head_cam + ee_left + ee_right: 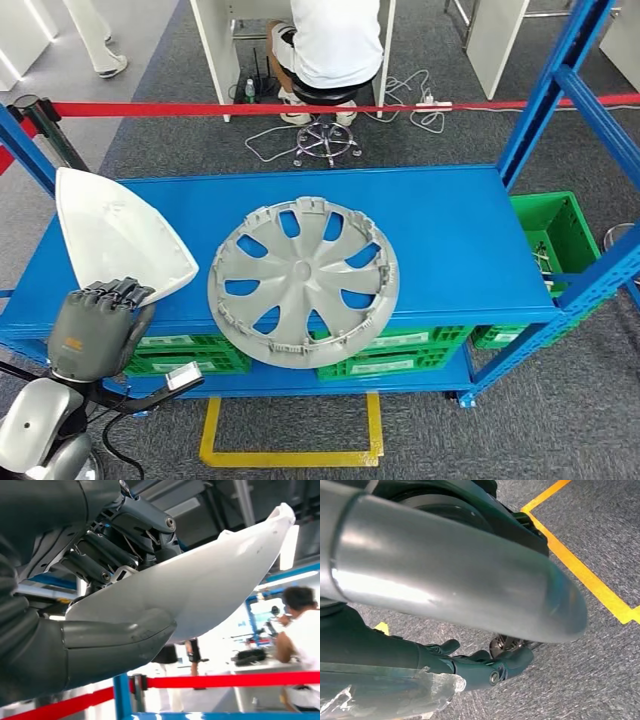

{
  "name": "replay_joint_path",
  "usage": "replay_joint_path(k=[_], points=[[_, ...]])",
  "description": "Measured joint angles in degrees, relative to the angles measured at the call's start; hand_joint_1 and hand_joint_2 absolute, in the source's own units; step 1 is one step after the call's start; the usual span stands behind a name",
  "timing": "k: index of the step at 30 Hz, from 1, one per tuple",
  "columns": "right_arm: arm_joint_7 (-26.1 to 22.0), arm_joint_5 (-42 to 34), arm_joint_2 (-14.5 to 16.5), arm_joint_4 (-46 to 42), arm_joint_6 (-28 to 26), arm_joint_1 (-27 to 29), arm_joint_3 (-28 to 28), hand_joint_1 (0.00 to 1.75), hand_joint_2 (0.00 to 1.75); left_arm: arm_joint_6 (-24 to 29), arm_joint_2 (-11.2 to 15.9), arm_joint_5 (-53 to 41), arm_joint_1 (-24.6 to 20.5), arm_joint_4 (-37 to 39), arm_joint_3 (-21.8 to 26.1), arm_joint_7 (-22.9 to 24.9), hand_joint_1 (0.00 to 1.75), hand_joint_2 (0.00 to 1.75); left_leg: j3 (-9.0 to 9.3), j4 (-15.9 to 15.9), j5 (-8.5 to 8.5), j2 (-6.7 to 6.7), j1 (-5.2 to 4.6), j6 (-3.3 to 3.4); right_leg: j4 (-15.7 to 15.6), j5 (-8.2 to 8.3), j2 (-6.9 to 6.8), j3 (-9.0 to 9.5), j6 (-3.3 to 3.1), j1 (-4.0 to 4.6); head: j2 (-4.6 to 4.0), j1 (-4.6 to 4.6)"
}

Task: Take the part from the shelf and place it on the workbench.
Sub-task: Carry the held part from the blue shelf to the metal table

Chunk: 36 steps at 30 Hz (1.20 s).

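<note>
Broad blue shelf [453, 230] of smooth painted metal, flat and rectangular, framed by blue uprights at its ends. Lying flat near the middle of the shelf, a round grey hubcap [303, 281], matt plastic, with curved spokes, teardrop openings and small clips around its rim; front edge reaching slightly past the shelf's front lip. At the shelf's left end, the part [113, 235]: a smooth, glossy white shell, pointed at one end and widening to a rounded edge, faintly curved like a shallow scoop, tilted up off the shelf surface with its wide end toward the front edge. Holding that wide end, the left hand [102, 322]: grey ribbed back turned upward, dark fingers [113, 555] curled over one face of the part, thick grey thumb [120, 635] pressed against the other face, so the shell is pinched between them, seen plainly in the left wrist view. Silver forearm rising toward the shelf's front left corner. Under the shelf, green slotted plastic crates [392, 350], and another green crate [555, 225] past its right end. Behind the shelf, a taut red tape [226, 108], then a seated person [336, 40] in white on a swivel stool. On the grey carpet in front of the shelf, a yellow line [290, 457]. Right hand [486, 667] hanging above carpet, dark fingers gently bent and apart, nothing between them.
</note>
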Motion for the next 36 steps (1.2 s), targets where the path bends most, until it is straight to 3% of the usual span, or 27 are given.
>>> replay_joint_path(k=[2,4,6,7,8,9,11,13,16,17,18,20,21,22,23,24,25,26,27,28,29,31,33,34,36], points=[[-0.01,0.00,0.02,0.01,-0.13,-0.01,-0.04,0.00,0.00,0.22,0.24,0.03,1.40,-0.19,0.51,0.07,1.68,1.75,-0.91,1.36,-1.56,0.01,0.16,-0.55,0.03,0.61,-0.01,-0.86,-1.12,0.00,0.00,-0.11],[-0.03,0.00,0.04,0.01,-0.33,-0.03,-0.10,0.00,0.00,0.60,0.41,0.05,2.79,-0.36,1.14,0.16,1.68,1.75,-3.23,6.96,-6.13,0.02,0.20,-0.92,-0.01,1.46,-0.10,-2.02,-1.99,0.07,0.00,-0.28],[-0.13,0.00,0.05,0.01,-0.52,-0.03,-0.16,0.00,0.00,1.08,0.56,0.11,4.27,-0.42,1.71,0.27,1.68,1.75,-5.60,14.20,-10.15,0.01,0.19,-1.02,0.01,2.36,-0.18,-3.35,-2.28,0.29,0.00,-0.37],[-0.26,0.00,0.05,0.01,-0.64,-0.03,-0.18,0.00,0.00,1.37,0.63,0.17,5.09,-0.44,1.99,0.37,1.68,1.75,-5.80,16.00,-10.60,0.01,0.18,-0.92,0.02,2.83,-0.20,-4.01,-2.30,0.41,0.00,-0.37],[-0.52,0.00,0.05,0.01,-0.75,-0.04,-0.19,0.00,0.00,1.70,0.68,0.29,5.89,-0.48,2.29,0.52,1.68,1.75,-4.98,15.76,-9.91,0.01,0.14,-0.73,0.03,3.31,-0.20,-4.65,-2.28,0.52,0.00,-0.37],[-0.93,0.00,0.06,0.01,-0.85,-0.05,-0.19,0.00,0.00,2.05,0.74,0.40,6.63,-0.59,2.60,0.72,1.68,1.75,-3.14,13.50,-8.44,0.01,0.07,-0.45,0.03,3.81,-0.19,-5.24,-2.22,0.60,0.00,-0.38],[-1.94,0.00,0.08,-0.01,-0.92,-0.15,-0.17,0.00,0.00,2.68,0.96,0.61,7.82,-1.03,3.31,1.05,1.68,1.75,2.41,5.49,-6.21,0.02,-0.24,0.25,0.04,4.78,-0.16,-6.16,-1.96,0.76,0.00,-0.38],[-2.79,0.00,0.09,-0.02,-0.92,-0.29,-0.16,0.00,0.00,3.30,1.23,0.85,8.84,-1.59,4.04,1.27,1.68,1.75,5.81,-0.07,-5.94,0.01,-0.61,0.64,-0.13,5.79,-0.19,-6.52,-1.39,0.82,0.00,-0.39],[-3.29,0.00,0.10,0.00,-0.91,-0.27,-0.14,0.00,0.00,3.91,1.52,1.13,10.40,-2.03,4.95,1.61,1.68,1.75,5.46,-1.24,-5.11,0.10,-0.83,1.35,-0.67,6.81,-0.28,-6.60,-0.24,0.65,0.00,-0.62],[-3.33,0.00,0.10,0.01,-0.92,-0.22,-0.14,0.00,0.00,3.93,1.59,1.13,10.77,-2.11,5.15,1.68,1.68,1.75,5.03,-1.36,-4.51,0.16,-0.77,1.80,-0.07,5.78,-0.33,-6.98,0.06,0.60,0.00,-0.56],[-3.35,0.00,0.10,0.02,-0.92,-0.21,-0.14,0.00,0.00,3.95,1.62,1.13,11.07,-2.19,5.29,1.74,1.68,1.75,4.48,-1.49,-3.84,0.22,-0.68,2.17,1.65,3.69,-0.37,-7.61,0.32,0.58,0.00,-0.50],[-3.37,0.00,0.10,0.03,-0.92,-0.28,-0.14,0.00,0.00,3.97,1.67,1.14,11.55,-2.27,5.44,1.80,1.68,1.75,3.07,-1.45,-2.62,0.25,-0.65,2.62,8.21,-2.22,-0.43,-9.33,0.62,0.56,0.00,-0.38],[-3.38,0.00,0.10,0.03,-0.92,-0.33,-0.14,0.00,0.00,3.98,1.67,1.14,11.76,-2.28,5.49,1.81,1.68,1.75,2.29,-1.41,-1.98,0.26,-0.69,2.66,11.82,-4.27,-0.43,-9.90,0.75,0.56,0.00,-0.37],[-3.38,0.00,0.10,0.03,-0.92,-0.36,-0.14,0.00,0.00,3.98,1.67,1.15,11.88,-2.28,5.53,1.82,1.68,1.75,1.46,-1.35,-1.33,0.27,-0.73,2.65,14.34,-5.00,-0.43,-9.90,0.81,0.57,0.00,-0.38],[-3.39,0.00,0.09,0.03,-0.92,-0.37,-0.14,0.00,0.00,3.98,1.67,1.15,11.97,-2.28,5.55,1.82,1.68,1.75,0.62,-1.28,-0.69,0.28,-0.77,2.60,15.11,-4.44,-0.44,-9.03,0.82,0.57,0.00,-0.38],[-3.39,0.00,0.09,0.03,-0.90,-0.39,-0.14,0.00,0.00,3.97,1.67,1.16,12.04,-2.28,5.55,1.83,1.68,1.75,-0.18,-1.21,-0.09,0.27,-0.79,2.50,13.73,-2.99,-0.44,-7.07,0.74,0.58,0.00,-0.38],[-3.38,0.00,0.09,0.03,-0.89,-0.45,-0.14,0.00,0.00,3.97,1.67,1.24,12.15,-2.28,5.57,1.87,1.68,1.75,-0.88,-1.12,0.47,0.26,-0.79,2.34,10.39,-1.56,-0.44,-4.12,0.60,0.58,0.00,-0.38],[-3.32,0.00,0.09,0.02,-0.87,-0.55,-0.14,0.00,0.00,3.98,1.67,1.41,12.34,-2.29,5.63,1.92,1.68,1.75,-1.47,-1.00,0.97,0.26,-0.85,2.10,5.94,-1.15,-0.44,-0.73,0.45,0.63,0.00,-0.38],[-3.22,0.00,0.09,0.02,-0.87,-0.64,-0.14,0.00,0.00,3.99,1.69,1.66,12.57,-2.32,5.75,1.97,1.68,1.75,-1.87,-0.88,1.41,0.27,-0.90,1.81,1.83,-1.34,-0.41,2.19,0.26,0.70,0.00,-0.42],[-3.09,0.00,0.09,0.01,-0.92,-0.69,-0.13,0.00,0.00,4.03,1.73,2.02,12.83,-2.36,5.95,2.04,1.68,1.75,-2.09,-0.81,1.84,0.30,-0.91,1.49,-1.12,-1.94,-0.37,3.95,0.08,0.82,-0.01,-0.44],[-2.86,0.00,0.09,0.01,-0.99,-0.70,-0.11,0.00,0.00,4.08,1.79,2.42,13.12,-2.39,6.20,2.10,1.68,1.75,-2.21,-0.80,2.29,0.33,-0.89,1.14,-2.56,-2.48,-0.34,4.57,-0.17,1.00,0.00,-0.43],[-2.44,0.00,0.11,0.01,-1.27,-0.64,-0.06,0.00,0.00,4.15,1.94,3.12,13.71,-2.41,6.71,2.26,1.68,1.75,-2.25,-0.94,3.06,0.36,-0.72,0.53,-2.80,-2.06,-0.34,3.91,-0.86,1.23,0.00,-0.31],[-2.07,0.00,0.19,0.01,-1.56,-0.69,-0.02,0.00,0.00,4.22,2.10,3.65,14.62,-2.40,7.30,2.43,1.68,1.75,-2.62,-0.41,2.12,0.26,-0.56,-0.03,-2.92,-1.22,-0.52,3.23,-1.79,1.07,0.00,-0.33],[-1.91,0.00,0.23,0.01,-1.68,-0.72,-0.01,0.00,0.00,4.25,2.18,3.89,15.13,-2.40,7.69,2.50,1.68,1.75,-3.14,0.95,0.22,0.21,-0.48,-0.34,-3.01,-0.66,-0.62,2.69,-2.22,0.95,0.00,-0.47],[-1.53,0.00,0.28,0.01,-1.90,-0.74,-0.01,0.00,0.00,4.28,2.34,4.16,16.08,-2.37,8.61,2.69,1.68,1.75,-5.02,7.13,-5.78,0.15,-0.31,-0.99,-3.00,0.67,-0.74,1.30,-2.72,0.87,0.00,-0.73]])
